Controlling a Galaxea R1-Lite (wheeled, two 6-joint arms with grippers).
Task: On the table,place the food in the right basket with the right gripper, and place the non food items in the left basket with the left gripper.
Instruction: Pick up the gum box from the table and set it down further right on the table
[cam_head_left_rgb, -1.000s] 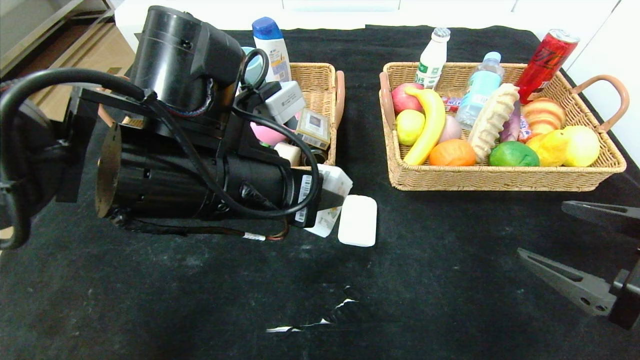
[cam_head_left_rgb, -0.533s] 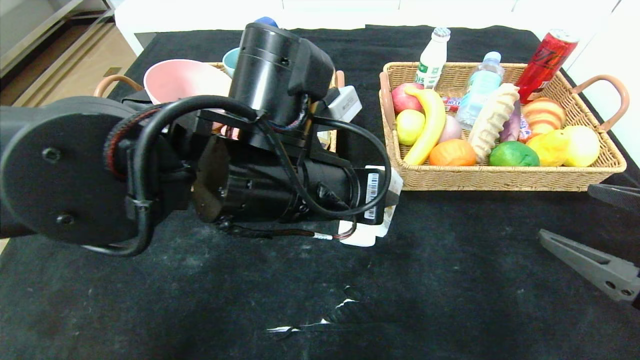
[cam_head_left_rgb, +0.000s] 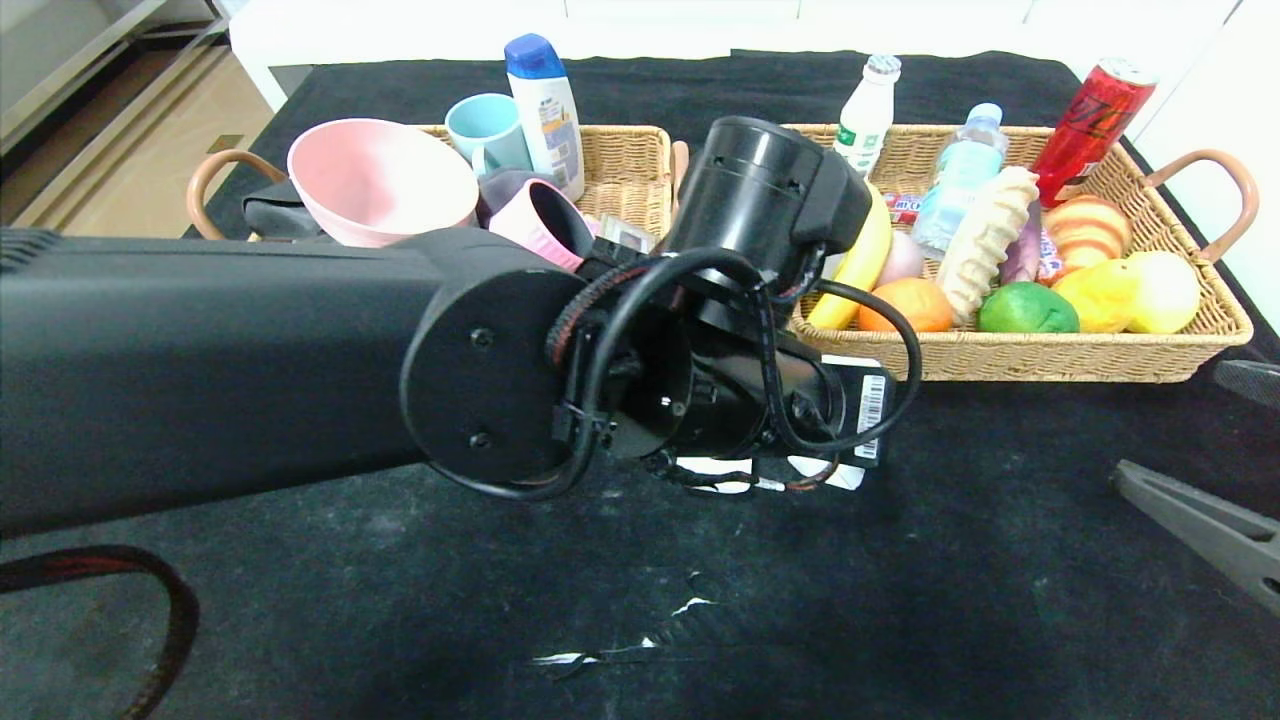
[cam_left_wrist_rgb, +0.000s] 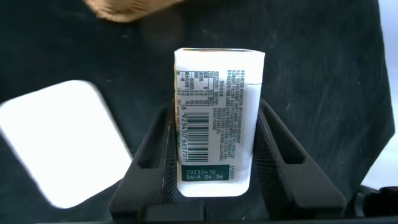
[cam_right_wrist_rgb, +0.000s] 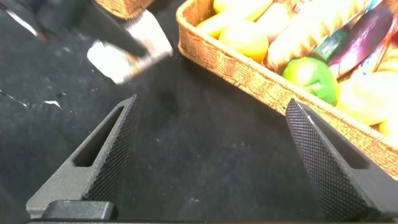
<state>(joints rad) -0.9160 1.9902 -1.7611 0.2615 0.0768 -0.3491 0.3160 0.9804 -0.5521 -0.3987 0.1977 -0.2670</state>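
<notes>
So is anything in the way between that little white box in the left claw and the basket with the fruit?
Nothing visible blocks it. The white box sits between the left gripper fingers, just in front of the right basket. Only bare table lies between them. The plain white bar lies beside the box, away from the basket.

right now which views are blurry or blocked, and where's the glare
Head view: the left arm's black bulk fills the middle and hides the left claw and most of the white box. Left wrist view: sharp on the box between the left claw fingers; the white bar is overexposed. Right wrist view: box and bar smeared by motion blur; the right claw is crisp.
</notes>
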